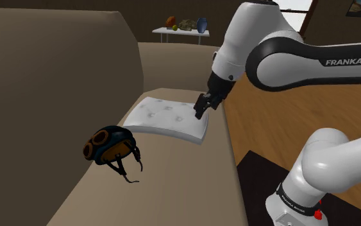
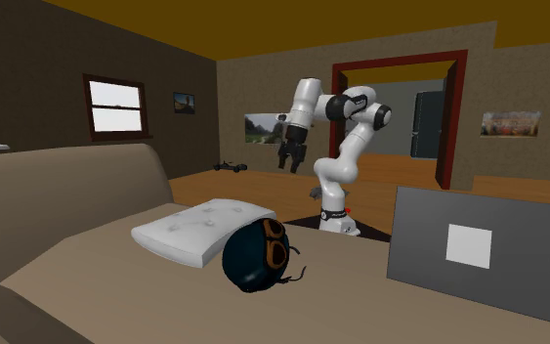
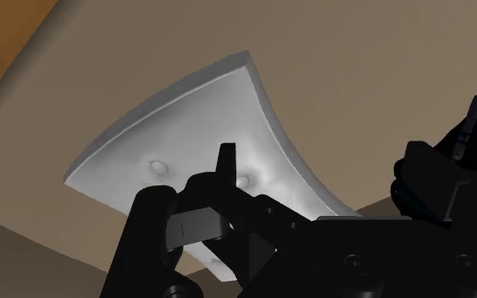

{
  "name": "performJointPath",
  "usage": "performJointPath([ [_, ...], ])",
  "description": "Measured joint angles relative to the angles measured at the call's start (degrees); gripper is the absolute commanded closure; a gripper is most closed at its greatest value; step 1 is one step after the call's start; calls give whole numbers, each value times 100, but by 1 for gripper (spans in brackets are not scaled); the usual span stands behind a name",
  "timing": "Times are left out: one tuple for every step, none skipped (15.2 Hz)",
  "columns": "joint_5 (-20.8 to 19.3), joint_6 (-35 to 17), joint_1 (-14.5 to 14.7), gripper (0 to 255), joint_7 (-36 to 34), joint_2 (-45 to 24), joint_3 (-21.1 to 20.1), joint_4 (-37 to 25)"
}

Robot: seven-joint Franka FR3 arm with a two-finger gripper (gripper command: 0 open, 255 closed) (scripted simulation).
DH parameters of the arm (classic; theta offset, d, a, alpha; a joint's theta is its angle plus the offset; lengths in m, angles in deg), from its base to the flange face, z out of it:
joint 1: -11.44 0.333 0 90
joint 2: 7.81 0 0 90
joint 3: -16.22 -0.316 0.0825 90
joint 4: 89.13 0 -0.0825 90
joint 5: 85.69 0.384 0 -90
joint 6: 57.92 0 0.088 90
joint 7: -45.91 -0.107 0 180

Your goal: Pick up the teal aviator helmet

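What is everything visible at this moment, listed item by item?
helmet: one, dark teal with brown goggles and black straps, on the sofa seat beside the cushion
cushion: one, white, flat on the sofa seat
sofa: one, tan, holding both
side table: one, white, beyond the sofa, with small things on it
vase: one, blue, on the side table
panel: one, grey with a white square, at the second exterior view's right
doorway: one, red frame, behind the robot
arm: one, white with dark joints, reaching over the sofa
gripper: one, black, by the cushion's corner, apart from the helmet
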Motion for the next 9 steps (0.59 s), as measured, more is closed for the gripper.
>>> performJointPath([
  [43, -195, -5, 0, -195, -46, -173, 72],
  [66, -371, -33, 0, -381, -134, -339, 83],
  [90, -575, -68, 0, -598, -261, -544, 84],
  [108, -742, -101, 0, -825, -358, -748, 72],
  [105, -916, -155, 0, -1013, -453, -915, 75],
  [108, -1135, -210, 0, -1256, -578, -1154, 95],
  [83, -1335, -299, 0, -1534, -745, -1426, 42],
  [46, -1489, -391, 0, -1769, -864, -1640, -3],
  [-23, -1667, -530, 0, -2011, -1034, -1882, -73],
])
